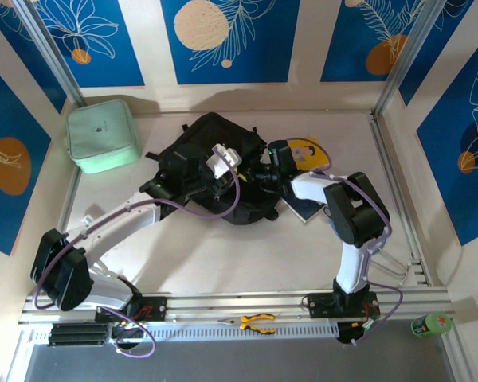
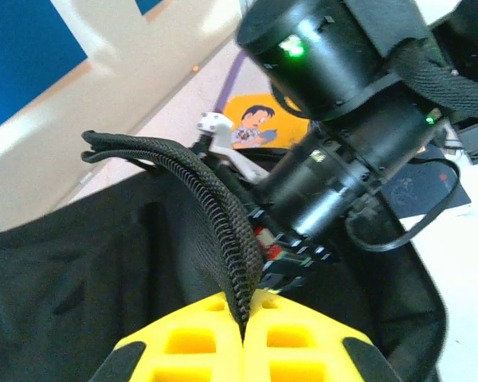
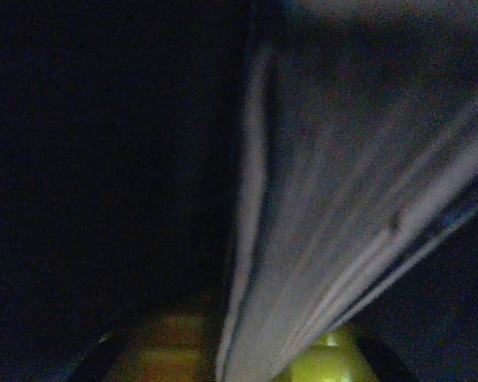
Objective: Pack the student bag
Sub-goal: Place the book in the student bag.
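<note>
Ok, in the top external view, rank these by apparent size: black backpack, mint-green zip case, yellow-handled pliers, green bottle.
1. black backpack, partly covered by both arms
2. mint-green zip case
3. yellow-handled pliers and green bottle: both small and look about alike, so not ranked against each other.

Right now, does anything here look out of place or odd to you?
Yes. Yellow-handled pliers lie on the metal rail between the arm bases, a stray tool among school things. The student bag is slumped, its zipper edge pinched up by the left end effector.
</note>
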